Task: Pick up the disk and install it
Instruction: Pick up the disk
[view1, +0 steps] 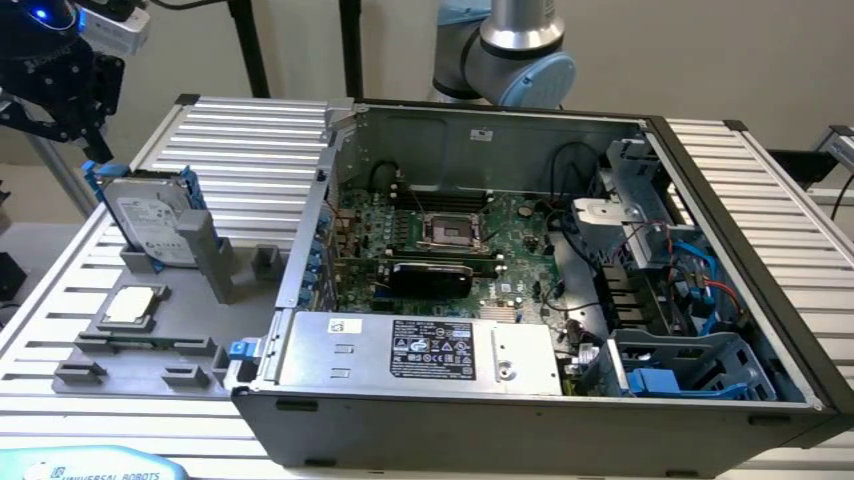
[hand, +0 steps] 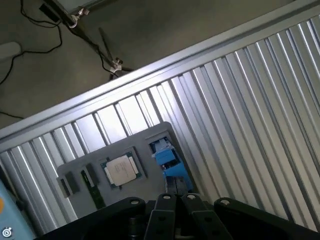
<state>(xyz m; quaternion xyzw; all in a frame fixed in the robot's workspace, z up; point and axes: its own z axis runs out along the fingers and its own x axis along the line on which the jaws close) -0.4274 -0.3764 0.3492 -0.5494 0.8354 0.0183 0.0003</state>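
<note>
Above the grey holder (view1: 200, 325), over the end where the disk (view1: 150, 222) stands, my gripper (view1: 83, 135) hangs with its fingers pressed together and nothing between them. The disk sits on edge in the holder's slot, ringed by its blue carrier (hand: 167, 157), with its top edge near my fingertips. A small square chip (view1: 134, 305) lies flat on the holder, just beside the disk.

Step in hand, as I judge it: the approach for the pick. To do it well:
- part the fingers before descending
- centre them over the disk's upper edge, square to its flat faces
- draw it straight up along the slot so the carrier does not bind
- stay off the chip
</note>
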